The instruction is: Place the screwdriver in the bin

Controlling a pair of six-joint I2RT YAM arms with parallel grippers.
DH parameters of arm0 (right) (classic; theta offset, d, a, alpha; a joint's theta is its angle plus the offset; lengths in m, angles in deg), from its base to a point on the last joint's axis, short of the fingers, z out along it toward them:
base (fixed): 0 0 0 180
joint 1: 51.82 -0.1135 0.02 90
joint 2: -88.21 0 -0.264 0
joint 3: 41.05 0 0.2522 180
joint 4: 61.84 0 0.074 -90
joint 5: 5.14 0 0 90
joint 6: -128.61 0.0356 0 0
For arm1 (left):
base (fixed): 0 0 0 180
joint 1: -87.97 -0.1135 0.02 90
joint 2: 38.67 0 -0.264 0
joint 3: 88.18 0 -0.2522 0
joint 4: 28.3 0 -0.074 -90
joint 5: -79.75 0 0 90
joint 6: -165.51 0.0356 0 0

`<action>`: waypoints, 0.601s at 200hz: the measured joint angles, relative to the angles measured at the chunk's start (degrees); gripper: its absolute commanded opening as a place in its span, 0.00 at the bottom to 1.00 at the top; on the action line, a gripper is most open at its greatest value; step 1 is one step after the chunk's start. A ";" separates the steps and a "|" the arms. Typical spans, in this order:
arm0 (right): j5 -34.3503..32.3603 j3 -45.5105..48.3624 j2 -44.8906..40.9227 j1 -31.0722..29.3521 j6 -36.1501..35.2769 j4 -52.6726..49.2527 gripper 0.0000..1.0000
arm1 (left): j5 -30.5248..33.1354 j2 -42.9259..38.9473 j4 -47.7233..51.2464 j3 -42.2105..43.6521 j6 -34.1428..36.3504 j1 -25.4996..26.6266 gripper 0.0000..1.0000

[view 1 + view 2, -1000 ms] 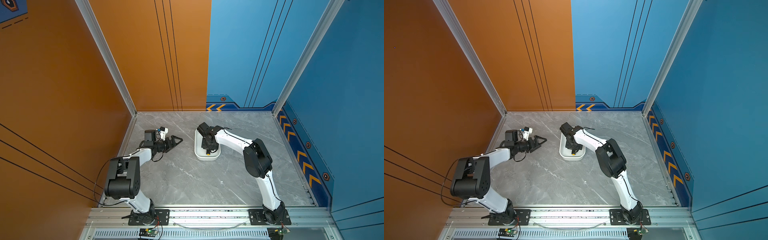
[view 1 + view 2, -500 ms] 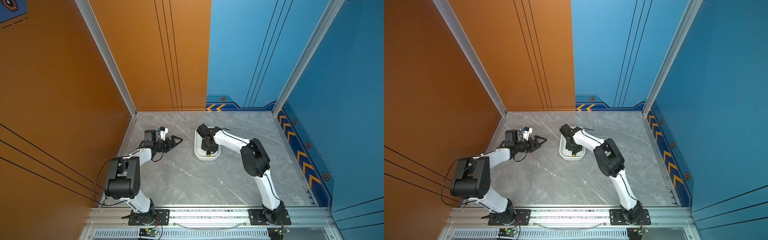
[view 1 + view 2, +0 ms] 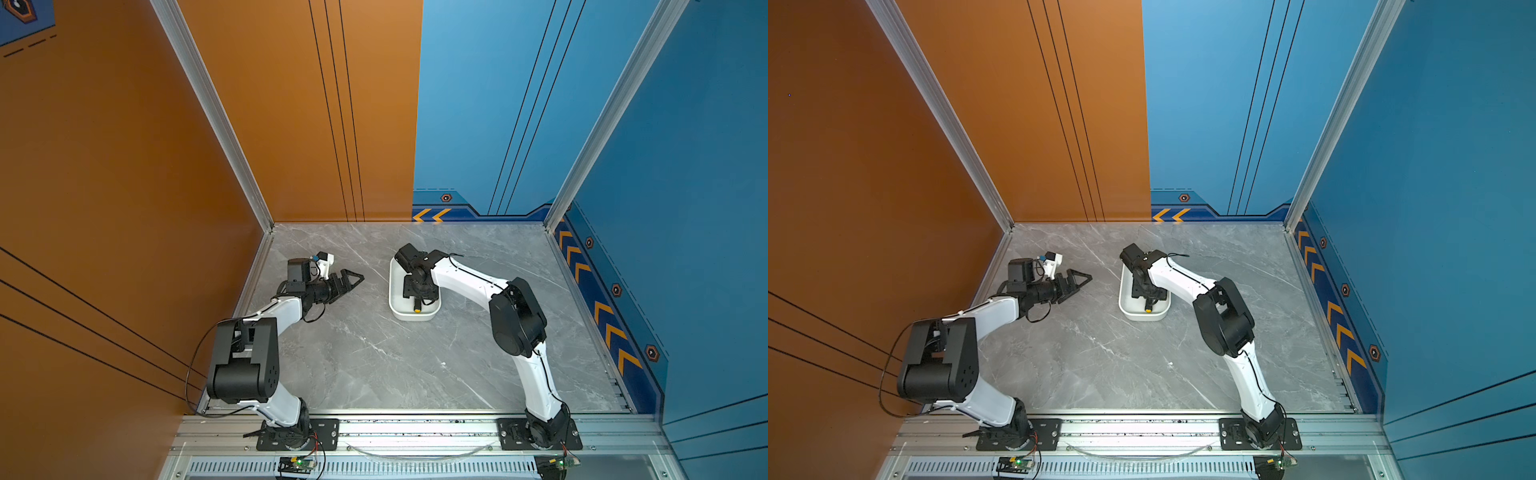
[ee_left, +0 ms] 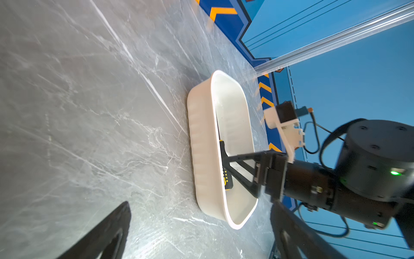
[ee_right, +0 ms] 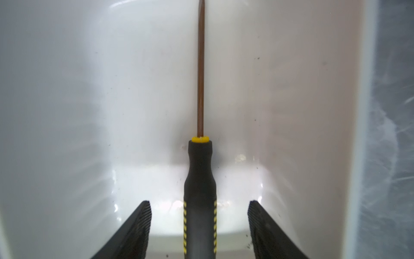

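The white bin [image 3: 415,318] [image 3: 1142,316] stands in the middle of the grey table. The screwdriver [image 5: 200,179] lies inside it, black handle with yellow marks, thin shaft pointing along the bin's floor [image 5: 134,89]. In both top views only its yellow end [image 3: 416,308] [image 3: 1147,309] shows from under my right gripper [image 3: 419,293]. That right gripper [image 5: 199,204] reaches down into the bin, open, with a gap between the handle and each finger. My left gripper [image 3: 355,277] [image 4: 200,204] hovers left of the bin [image 4: 201,145], open and empty.
Orange wall panels close off the left side and the left half of the back, and blue ones the right side and the right half of the back. An aluminium rail [image 3: 415,428] with both arm bases runs along the front edge. Bare marble tabletop [image 3: 395,365] lies in front of the bin.
My right gripper's jaws have spread apart and let go of the screwdriver, which now rests in the bin. The left arm has moved slightly.
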 measured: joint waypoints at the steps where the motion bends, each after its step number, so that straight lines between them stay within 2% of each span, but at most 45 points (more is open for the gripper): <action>1: 0.00 -0.02 -0.22 0.04 -0.17 -0.07 0.70 | 0.28 -0.42 0.09 0.00 0.09 -0.04 0.98; 26: -0.33 -0.28 -9.05 1.55 -6.49 -1.11 0.72 | 7.50 -8.37 2.80 0.00 1.88 -0.28 0.98; 56: -4.15 2.69 -20.39 5.01 -18.40 0.66 0.73 | 17.88 -17.70 7.23 0.00 7.58 -0.57 0.98; 88: -4.85 16.39 -32.81 13.00 -28.30 7.85 0.75 | 28.92 -24.94 9.20 2.05 13.62 -1.36 0.98; 120: -3.80 36.39 -44.46 21.97 -34.62 21.44 0.77 | 35.34 -28.37 2.51 10.93 17.64 -3.21 0.98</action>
